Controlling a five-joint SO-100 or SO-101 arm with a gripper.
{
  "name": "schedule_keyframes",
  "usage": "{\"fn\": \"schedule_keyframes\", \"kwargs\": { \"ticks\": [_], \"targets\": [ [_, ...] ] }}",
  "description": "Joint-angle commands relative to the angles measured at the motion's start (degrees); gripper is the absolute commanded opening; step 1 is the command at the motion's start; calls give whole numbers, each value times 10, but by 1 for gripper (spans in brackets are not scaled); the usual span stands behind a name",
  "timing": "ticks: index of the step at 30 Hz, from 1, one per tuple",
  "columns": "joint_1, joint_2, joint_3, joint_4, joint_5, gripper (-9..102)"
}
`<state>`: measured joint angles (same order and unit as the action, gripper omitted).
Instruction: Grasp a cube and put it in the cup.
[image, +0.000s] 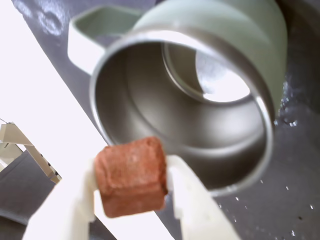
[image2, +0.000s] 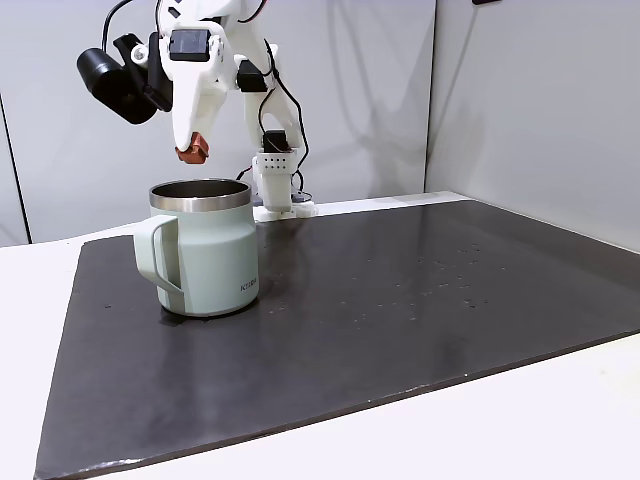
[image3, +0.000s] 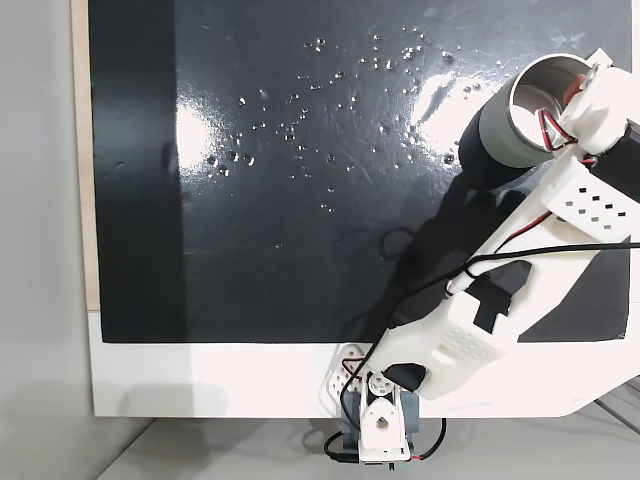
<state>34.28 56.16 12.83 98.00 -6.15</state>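
Your pincer (image: 131, 192) is clenched on the cube (image: 131, 176), the small reddish-brown block pinched between its two white fingers (image: 192, 200) and held clear of the surface (image2: 400, 300). In a fixed view from the side, the cube (image2: 192, 150) hangs in the air above the cup (image2: 205, 255), over the left half of the steel rim and apart from it. The wrist view puts the cube at the near edge of the cup's (image: 260, 45) open mouth, with the bare steel interior lying just beyond and below it. That is the relation your next move turns on: the opening sits down and slightly ahead of the block, so, as a judgement, a short carry toward the middle of the mouth ought to come before the release.

The cup stands upright on the dark mat (image2: 420, 290), handle (image2: 157, 255) turned to the left in that side view. What shows of its interior is empty, with only a bright reflection on the bottom. From above, the arm (image3: 520, 300) reaches across to the cup (image3: 500, 130) at the far right of the mat.
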Motion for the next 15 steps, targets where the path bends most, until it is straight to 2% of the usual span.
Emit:
{"fn": "schedule_keyframes", "kwargs": {
  "ticks": [1, 3, 15],
  "targets": [
    [6, -34, -113, 25, -11, 5],
    [6, -72, -178, 49, -13, 5],
    [6, -74, -180, 51, -20, 7]
  ]
}}
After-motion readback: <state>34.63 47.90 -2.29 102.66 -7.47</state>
